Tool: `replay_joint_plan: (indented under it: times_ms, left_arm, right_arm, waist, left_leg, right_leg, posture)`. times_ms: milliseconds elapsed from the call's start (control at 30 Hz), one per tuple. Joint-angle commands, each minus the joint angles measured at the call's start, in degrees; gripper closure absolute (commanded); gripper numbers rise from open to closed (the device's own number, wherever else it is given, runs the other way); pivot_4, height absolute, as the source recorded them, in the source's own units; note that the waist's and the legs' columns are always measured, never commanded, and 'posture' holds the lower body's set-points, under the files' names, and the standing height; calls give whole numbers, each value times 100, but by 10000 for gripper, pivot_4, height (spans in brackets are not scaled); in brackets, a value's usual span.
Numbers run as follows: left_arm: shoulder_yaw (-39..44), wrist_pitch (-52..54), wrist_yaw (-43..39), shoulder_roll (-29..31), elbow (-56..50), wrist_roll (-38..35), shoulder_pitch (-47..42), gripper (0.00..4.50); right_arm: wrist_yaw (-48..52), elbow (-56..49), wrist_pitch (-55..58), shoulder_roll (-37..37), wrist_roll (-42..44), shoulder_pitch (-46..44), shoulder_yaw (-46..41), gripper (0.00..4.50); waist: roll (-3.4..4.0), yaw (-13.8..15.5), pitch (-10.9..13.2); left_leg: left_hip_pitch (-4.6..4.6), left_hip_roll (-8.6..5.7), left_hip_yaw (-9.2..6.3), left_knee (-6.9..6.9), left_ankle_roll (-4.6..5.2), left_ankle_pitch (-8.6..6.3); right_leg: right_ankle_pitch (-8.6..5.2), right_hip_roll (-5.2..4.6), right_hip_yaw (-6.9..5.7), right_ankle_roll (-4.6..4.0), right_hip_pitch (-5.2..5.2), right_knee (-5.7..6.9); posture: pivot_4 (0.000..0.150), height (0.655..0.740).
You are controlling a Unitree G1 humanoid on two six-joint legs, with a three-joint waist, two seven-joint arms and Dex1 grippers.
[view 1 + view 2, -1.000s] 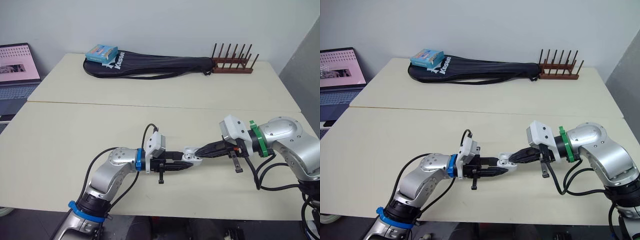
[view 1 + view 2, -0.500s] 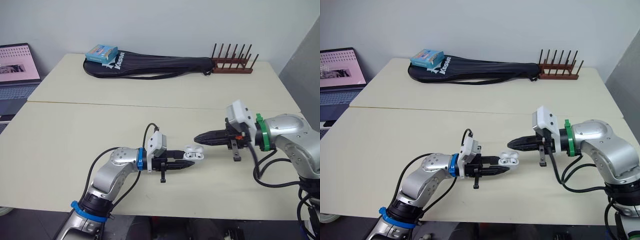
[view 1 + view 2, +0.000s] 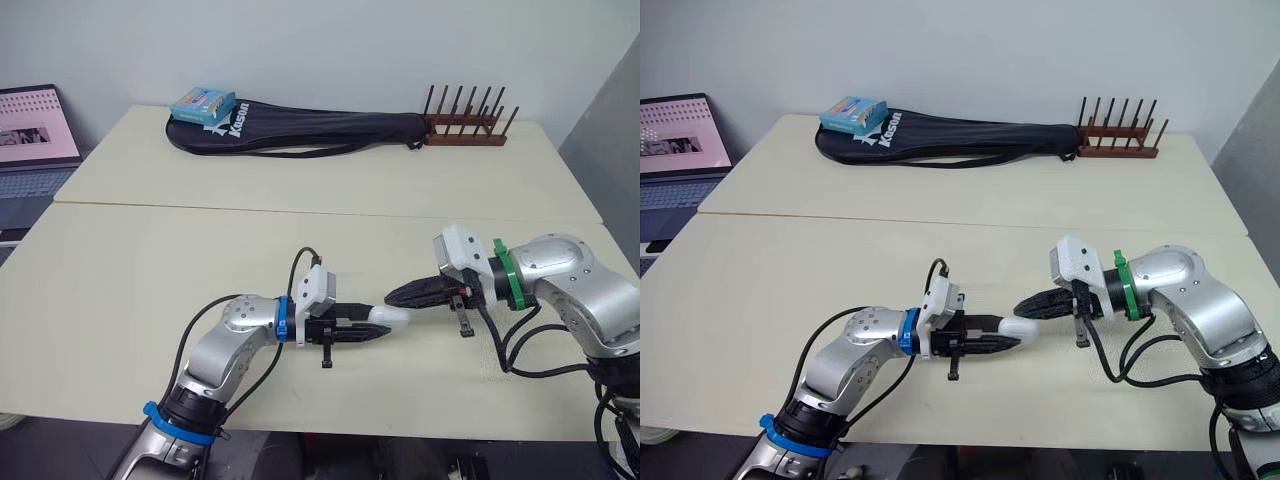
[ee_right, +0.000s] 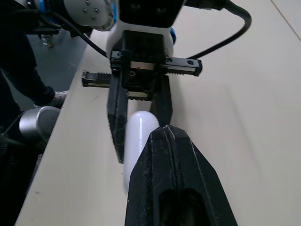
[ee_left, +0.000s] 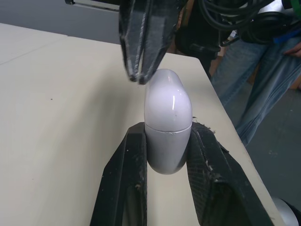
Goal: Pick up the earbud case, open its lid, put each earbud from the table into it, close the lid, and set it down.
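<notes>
A small, glossy white earbud case (image 3: 392, 317), lid shut, lies lengthwise just below the frame's centre, clamped in the left gripper (image 3: 376, 324).

Near the front edge of the near table (image 3: 130, 290), the earbud case (image 3: 388, 317) sits between the fingers of the left gripper (image 3: 372, 324), with the right gripper (image 3: 392, 296) coming in from the right, its tip at the case's far end. Behind, on the far table (image 3: 300, 185), a racket bag (image 3: 300, 132) lies along the back edge — a box (image 3: 203, 104) on its left end, a rack (image 3: 465, 135) just beside its right end. A laptop (image 3: 35, 130) stands off to the left of both tables.
</notes>
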Motion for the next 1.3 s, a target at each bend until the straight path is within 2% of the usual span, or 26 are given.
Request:
replay_joint_plan:
  times_ms: [33, 167, 333, 500, 733, 900, 1033, 1133, 1233, 1300]
  left_arm:
    - [83, -115, 21, -57, -52, -54, -88, 37324]
    - [151, 85, 97, -94, -26, -180, -124, 37324]
    - [363, 1384, 589, -190, 182, -643, -339, 37324]
    - [352, 2443, 855, -269, 891, -678, -834, 37324]
    - [412, 3257, 931, -460, 2121, -557, -1512, 37324]
    - [212, 3259, 817, -169, 2430, -192, -1568, 21174]
    - [232, 3006, 677, 478, 1905, -34, -1214, 9645]
    - [337, 2752, 586, 1065, 1230, -33, -789, 595]
    - [672, 2080, 499, 1844, 402, 79, -112, 0]
    - [963, 1656, 449, 2140, 107, 76, 181, 0]
  right_arm:
    - [52, -164, 16, -111, 56, 101, -111, 45000]
    - [-66, -172, 24, -105, 22, 162, -184, 45000]
    - [-557, -265, 57, -68, 54, 373, -629, 45000]
    - [-1340, -384, -256, 50, -346, 944, -1028, 45000]
    - [-1377, -753, -539, -279, -723, 1639, -1001, 45000]
    - [-1351, -879, -492, -341, -691, 1788, -1036, 45000]
    - [-1257, -879, -470, -433, -661, 1777, -1029, 45000]
    - [-1139, -819, -566, -527, -656, 1709, -1032, 36093]
    - [-885, -660, -692, -691, -648, 1488, -1051, 24519]
    - [-683, -491, -829, -809, -662, 1344, -1066, 16812]
  waist:
    - [0, 0, 0]
    - [0, -1, 0]
    - [0, 2, 0]
    - [-1, 2, 0]
    - [-1, 7, 0]
    - [0, -10, -1]
    - [1, -44, -2]
    - [1, -137, -2]
    - [1, -204, -2]
    - [1, -204, -2]
  left_leg:
    - [0, 0, 1, 0, 0, 0]
    - [0, 0, 0, 0, 0, 0]
    - [-1, -1, 0, 2, 0, 0]
    - [-1, -3, -4, 3, 0, 0]
    - [-4, -5, -3, 3, -1, 1]
    - [6, -4, -4, 3, -2, 2]
    - [23, 1, -2, 3, -2, 2]
    - [58, 13, 4, -9, -2, 1]
    - [91, 16, 17, -35, -2, 1]
    - [98, 17, 25, -54, -4, 3]
  right_leg:
    - [0, 0, 0, 0, 0, 0]
    - [0, 0, 0, 0, -1, 0]
    - [0, 0, 0, 0, 0, 0]
    - [0, 1, -2, 1, 2, 2]
    - [-1, -1, -2, 2, -1, 3]
    - [-1, 1, -2, 2, 6, 9]
    - [0, 4, 1, 1, 17, 10]
    - [-1, 11, 8, 2, 42, 11]
    - [-6, 14, 21, 9, 56, 10]
    - [-6, 13, 31, 8, 51, 9]
  posture:
    - [1500, 7026]
    - [1500, 7026]
    - [1500, 7026]
    - [1500, 7026]
    - [1500, 7026]
    - [1500, 7026]
    - [1500, 7026]
    - [1500, 7026]
    - [1500, 7026]
    - [1500, 7026]
